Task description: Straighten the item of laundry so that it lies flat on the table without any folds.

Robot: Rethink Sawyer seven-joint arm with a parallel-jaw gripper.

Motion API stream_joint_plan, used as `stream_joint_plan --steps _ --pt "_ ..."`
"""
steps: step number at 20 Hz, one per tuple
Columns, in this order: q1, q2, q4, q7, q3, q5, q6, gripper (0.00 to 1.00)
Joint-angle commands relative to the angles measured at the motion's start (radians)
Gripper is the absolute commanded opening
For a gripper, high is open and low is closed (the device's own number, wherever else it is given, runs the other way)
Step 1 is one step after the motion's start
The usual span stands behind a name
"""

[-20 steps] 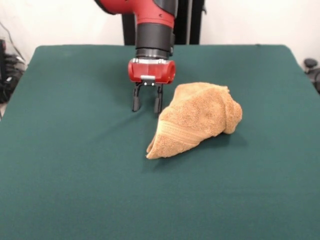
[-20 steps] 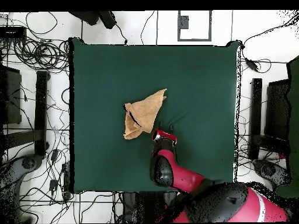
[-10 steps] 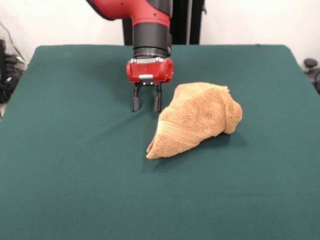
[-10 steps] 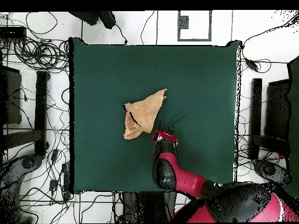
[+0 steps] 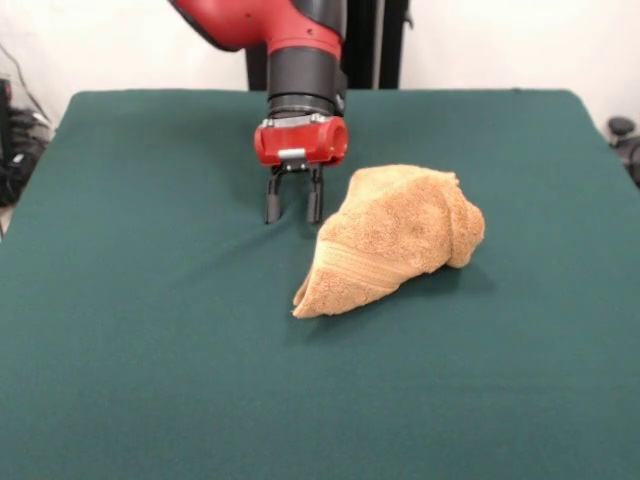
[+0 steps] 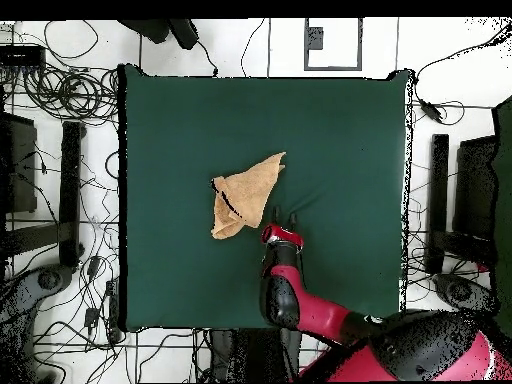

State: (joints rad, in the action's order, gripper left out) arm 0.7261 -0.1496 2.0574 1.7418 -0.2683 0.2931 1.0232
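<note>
Right, we see the tan-orange terry hand towel (image 5: 395, 235) (image 6: 246, 194) bunched in a folded heap near the middle of the dark green felt bench (image 5: 150, 350) (image 6: 340, 140). Red-and-black arm's pincer (image 5: 292, 205) (image 6: 282, 216) hangs just beside it, prongs apart, gripping nothing.

Front low, close; overhead higher, likely straight down; both share table (image 5: 150, 350).

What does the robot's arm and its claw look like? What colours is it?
The arm is shiny red with a round black sleeve near the end. Below that sits a red block with a small silver plate, and the gripper has two thin black fingers.
</note>
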Motion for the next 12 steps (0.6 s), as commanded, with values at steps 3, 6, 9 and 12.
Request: stream_joint_plan --steps 3,6,9,12 --pt "-0.074 0.219 -0.058 0.393 -0.295 0.047 -0.265 1.0" --pt "-0.055 0.243 -0.06 0.408 -0.315 0.053 -0.266 1.0" --pt "-0.05 0.25 -0.054 0.398 -0.323 0.038 -0.256 1.0" --pt "-0.059 0.243 -0.033 0.383 -0.319 -0.015 -0.24 1.0"
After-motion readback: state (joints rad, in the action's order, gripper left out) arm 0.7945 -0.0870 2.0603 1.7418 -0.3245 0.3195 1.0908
